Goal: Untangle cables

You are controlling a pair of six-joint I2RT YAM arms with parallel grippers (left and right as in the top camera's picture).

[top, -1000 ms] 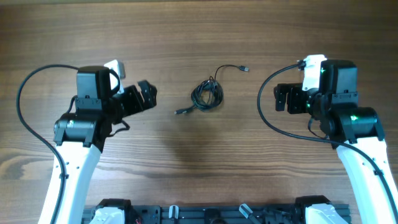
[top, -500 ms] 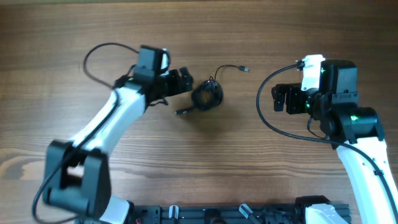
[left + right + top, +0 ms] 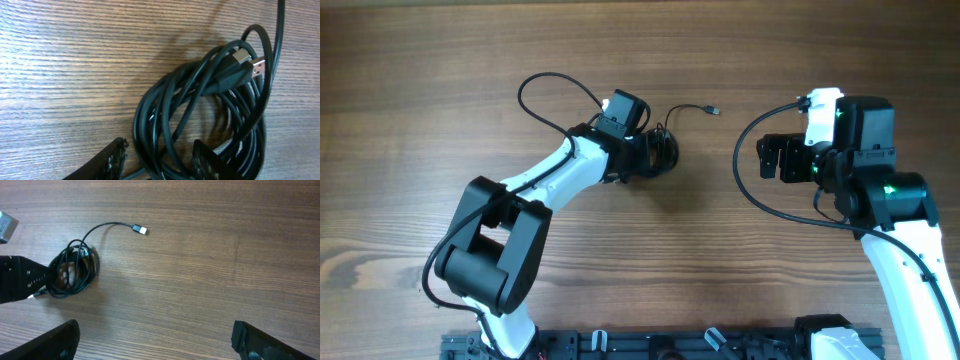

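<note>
Now the left gripper [image 3: 650,155] is right on the cables [image 3: 662,148], reaching across the wooden table [image 3: 440,70] to the small black coil near its middle. Down in the left wrist view its two fingertips [image 3: 114,159] stand apart with several strands of the cables [image 3: 200,115] running between them, so the jaws are open around the edge of the bundle and not pinched down. A USB plug [image 3: 248,64] is tucked into the top of the loops, silver tip poking out to the right. One loose strand arcs up and away from the coil and ends in a second plug [image 3: 714,110] lying flat on the wood, apart from the tangle. Over on the other side, the right gripper [image 3: 772,158] hangs well clear of the cables, and in its wrist view its fingers [image 3: 55,341] sit wide apart at the bottom corners, nothing between them.
</note>
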